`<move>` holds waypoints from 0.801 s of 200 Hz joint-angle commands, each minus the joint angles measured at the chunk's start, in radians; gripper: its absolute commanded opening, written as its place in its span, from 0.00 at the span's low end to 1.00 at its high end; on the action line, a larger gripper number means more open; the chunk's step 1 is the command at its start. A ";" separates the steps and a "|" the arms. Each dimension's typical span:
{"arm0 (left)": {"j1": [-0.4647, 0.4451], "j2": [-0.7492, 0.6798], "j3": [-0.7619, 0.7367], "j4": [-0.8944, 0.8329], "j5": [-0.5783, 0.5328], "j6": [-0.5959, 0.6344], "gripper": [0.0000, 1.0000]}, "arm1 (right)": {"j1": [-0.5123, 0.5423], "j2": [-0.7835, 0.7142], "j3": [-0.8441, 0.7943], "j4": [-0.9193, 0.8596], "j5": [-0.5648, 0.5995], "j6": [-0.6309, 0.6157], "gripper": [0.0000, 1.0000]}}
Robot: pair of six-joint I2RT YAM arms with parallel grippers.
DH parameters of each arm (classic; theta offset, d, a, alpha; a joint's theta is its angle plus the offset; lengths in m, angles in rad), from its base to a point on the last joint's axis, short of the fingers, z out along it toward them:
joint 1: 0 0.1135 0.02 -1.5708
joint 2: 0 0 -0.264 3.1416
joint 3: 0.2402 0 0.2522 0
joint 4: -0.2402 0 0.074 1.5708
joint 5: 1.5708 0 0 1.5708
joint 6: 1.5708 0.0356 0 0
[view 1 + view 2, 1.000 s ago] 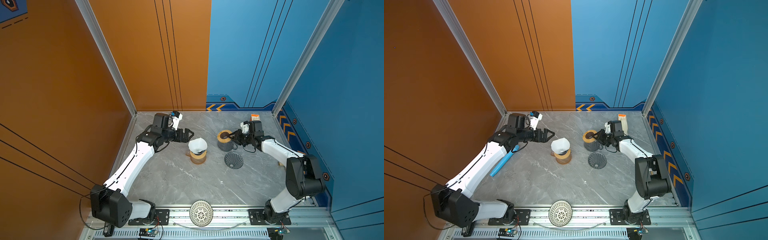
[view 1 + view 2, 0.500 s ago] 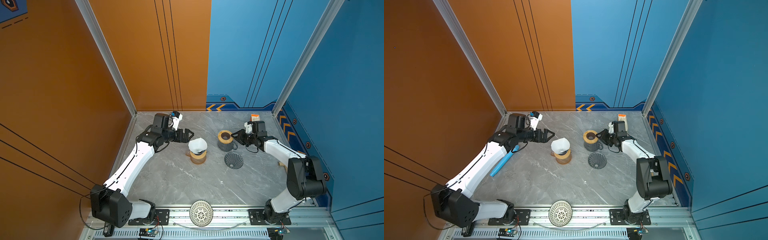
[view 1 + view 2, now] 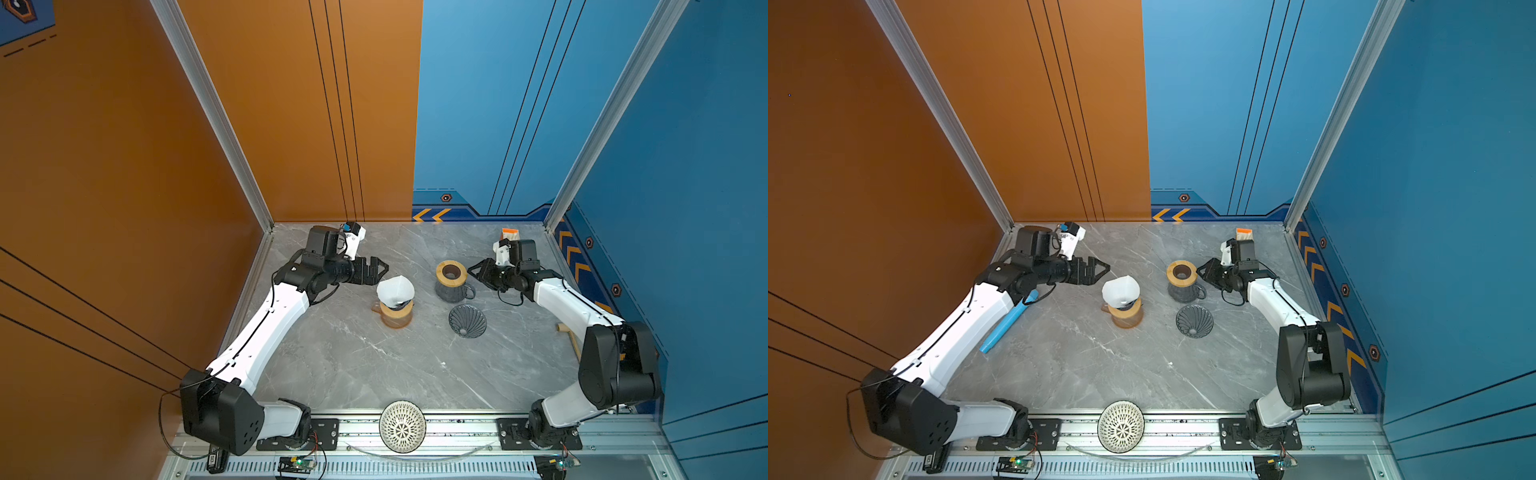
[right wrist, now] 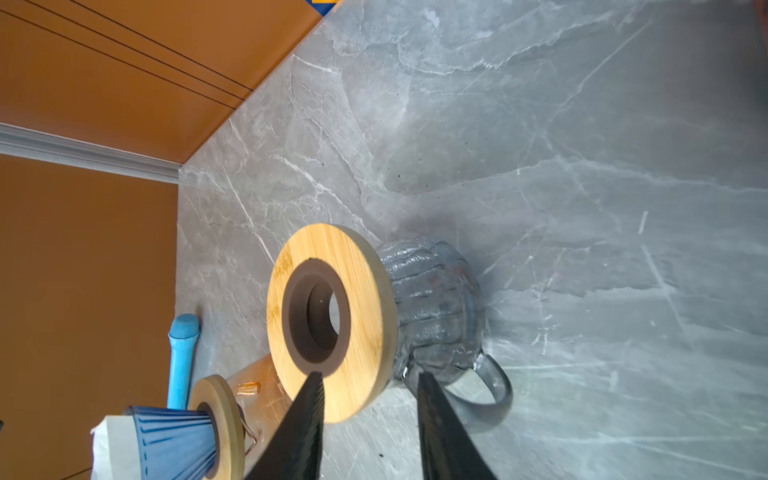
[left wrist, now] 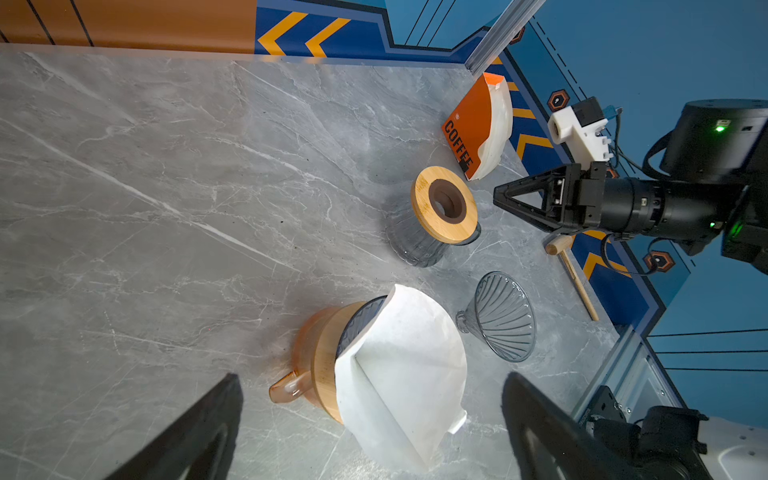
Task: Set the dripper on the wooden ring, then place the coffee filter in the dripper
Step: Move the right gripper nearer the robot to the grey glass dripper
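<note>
The white paper coffee filter stands in a dark blue ribbed dripper, leaning out over its rim. That dripper rests on an amber glass jug with a wooden collar. My left gripper hovers open just left of the filter and touches nothing. My right gripper is open beside a grey glass jug, a little apart from it.
A second, clear grey dripper lies on the marble. An orange filter packet leans at the back right. A wooden stick lies right, a blue microphone left, a white mesh dome on the front rail.
My right gripper has pulled back to the right, away from the grey jug's wooden collar, and its jaws have widened. The left arm and the filter have stayed put.
</note>
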 commanded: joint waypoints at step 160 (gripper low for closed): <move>-0.030 -0.055 -0.005 -0.024 -0.041 0.011 0.98 | 0.112 -0.234 -0.100 -0.524 0.193 -0.187 0.49</move>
